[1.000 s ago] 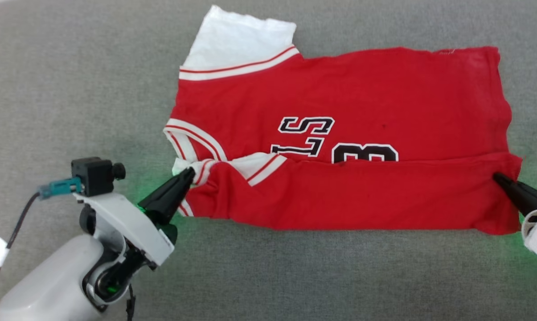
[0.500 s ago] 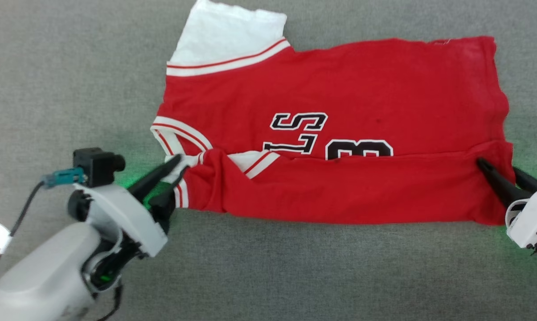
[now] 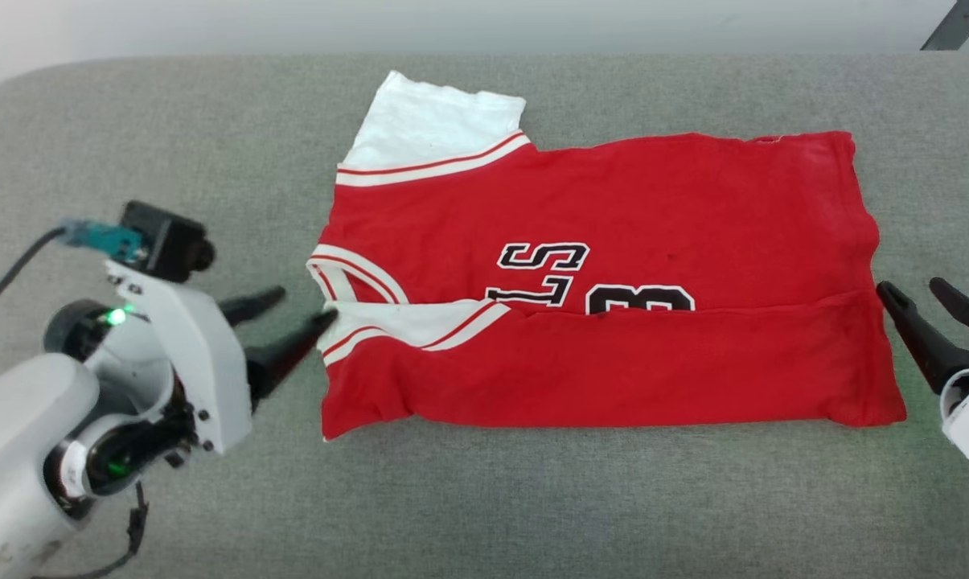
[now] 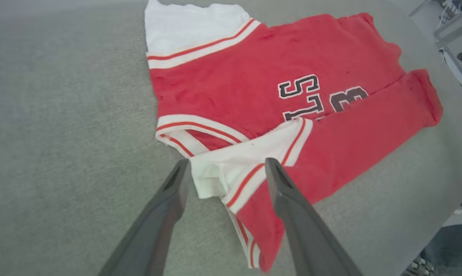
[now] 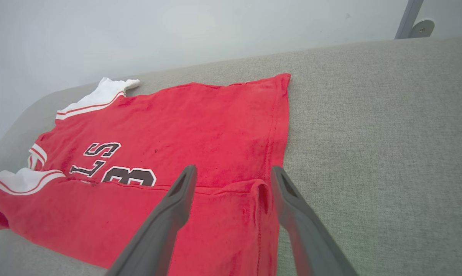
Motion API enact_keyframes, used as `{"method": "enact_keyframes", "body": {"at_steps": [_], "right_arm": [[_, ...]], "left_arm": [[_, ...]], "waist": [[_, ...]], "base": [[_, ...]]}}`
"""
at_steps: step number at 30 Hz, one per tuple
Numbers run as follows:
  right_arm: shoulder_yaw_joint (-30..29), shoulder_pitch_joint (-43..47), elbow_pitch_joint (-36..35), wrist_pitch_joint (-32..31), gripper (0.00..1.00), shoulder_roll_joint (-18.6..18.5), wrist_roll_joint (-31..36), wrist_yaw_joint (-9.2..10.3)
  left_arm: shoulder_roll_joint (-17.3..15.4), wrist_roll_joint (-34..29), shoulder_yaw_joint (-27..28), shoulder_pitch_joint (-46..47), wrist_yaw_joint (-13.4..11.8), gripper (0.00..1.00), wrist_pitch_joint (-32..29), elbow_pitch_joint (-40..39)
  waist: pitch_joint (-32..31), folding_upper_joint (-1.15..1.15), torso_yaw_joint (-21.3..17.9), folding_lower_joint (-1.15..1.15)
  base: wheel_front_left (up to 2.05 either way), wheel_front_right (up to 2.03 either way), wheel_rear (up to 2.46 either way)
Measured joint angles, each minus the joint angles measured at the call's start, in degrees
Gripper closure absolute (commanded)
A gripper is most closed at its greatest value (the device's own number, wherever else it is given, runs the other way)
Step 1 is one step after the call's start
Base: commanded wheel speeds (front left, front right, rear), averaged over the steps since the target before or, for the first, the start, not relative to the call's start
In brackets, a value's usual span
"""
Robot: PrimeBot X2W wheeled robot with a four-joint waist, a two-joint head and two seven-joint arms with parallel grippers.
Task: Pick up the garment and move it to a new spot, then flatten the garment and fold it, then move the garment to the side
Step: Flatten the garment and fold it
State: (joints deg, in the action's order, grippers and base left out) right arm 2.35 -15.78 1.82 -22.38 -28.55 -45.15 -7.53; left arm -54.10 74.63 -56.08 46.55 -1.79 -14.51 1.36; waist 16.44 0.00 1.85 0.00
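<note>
Both grippers have released since a second ago. The left gripper (image 3: 307, 304) and right gripper (image 3: 909, 284) were pinched on the ends of the shirt (image 3: 613, 201) and now stand spread wide and empty. The camera has also shifted, so the shirt's new place in frame is not logged as a move.

Shirt: flat on the grey pad (image 3: 532, 498), centre of the head view, collar end at frame left, hem at frame right. The lower long edge is folded up over the body, and the fold line cuts across the black lettering and numeral. The top sleeve (image 3: 428, 121) juts out at upper centre-left. The folded sleeve (image 3: 404, 322) lies on the front at the left end.

Left gripper: left of centre, with one fingertip at the folded sleeve's edge; contact cannot be told. In the left wrist view that sleeve's corner sits between the fingers.

Right gripper: right edge of frame, just beside the hem and apart from it. In the right wrist view the fold's hem corner shows between the fingers.
</note>
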Motion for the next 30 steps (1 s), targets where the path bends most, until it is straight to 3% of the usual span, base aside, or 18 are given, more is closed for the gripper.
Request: {"method": "enact_keyframes", "body": {"at_steps": [7, 11, 14, 21, 22, 24, 25, 30], "right_arm": [[0.79, 0.26, -1.15, 0.05, 0.0, 1.44, 0.42, 0.0], [1.16, 0.23, -1.26, 0.14, 0.0, 1.98, 0.45, 0.0], [1.24, 0.09, -1.44, 0.2, 0.0, 2.2, 0.46, 0.0], [1.48, -0.04, -2.13, -0.38, 0.0, 2.26, 0.79, 0.0], [1.55, -0.04, -2.27, -0.63, 0.0, 2.22, 0.82, 0.0], [1.81, -0.03, -2.54, -1.46, 0.0, 1.57, 1.36, 0.0], [2.24, -0.03, -2.78, -2.21, 0.0, 1.02, 1.6, 0.0], [7.02, -0.03, -4.64, -8.95, 0.0, -3.96, 3.0, 0.0]], "left_arm": [[-1.72, 5.23, -5.15, 0.54, -3.64, 0.0, -17.39, -7.24], [0.44, 7.09, -5.14, 0.54, -5.13, 0.0, -18.25, -3.87], [2.36, 8.69, -5.28, 0.25, -4.92, 0.0, -18.59, 1.13], [5.72, 11.09, -5.42, -0.16, -1.47, 0.01, -19.54, 11.48], [6.21, 11.68, -5.17, -0.31, -0.86, 0.35, -19.29, 12.58], [6.7, 12.7, -4.83, -0.8, 0.67, 0.69, -19.26, 14.28], [6.73, 13.25, -4.68, -0.91, 1.41, 1.0, -19.33, 14.93], [7.65, 14.32, -4.15, -1.3, 3.87, 1.0, -18.86, 17.57]], "waist": [[0.39, 0.0, -1.51, 0.0], [1.07, 0.0, -2.76, 0.0], [1.68, 0.0, -3.74, 0.0], [2.9, 0.0, -6.15, 0.0], [3.02, 0.0, -6.45, 0.0], [3.22, 0.0, -6.91, 0.0], [3.29, 0.0, -7.06, 0.0], [3.02, 0.0, -6.92, 0.0]], "base": [[0.0, 0.0, 0.0], [0.0, 0.0, 0.0], [0.0, 0.0, 0.0], [0.0, 0.0, 0.0], [0.0, 0.0, 0.0], [0.0, 0.0, 0.0], [0.0, 0.0, 0.0], [0.0, 0.0, 0.0]]}}
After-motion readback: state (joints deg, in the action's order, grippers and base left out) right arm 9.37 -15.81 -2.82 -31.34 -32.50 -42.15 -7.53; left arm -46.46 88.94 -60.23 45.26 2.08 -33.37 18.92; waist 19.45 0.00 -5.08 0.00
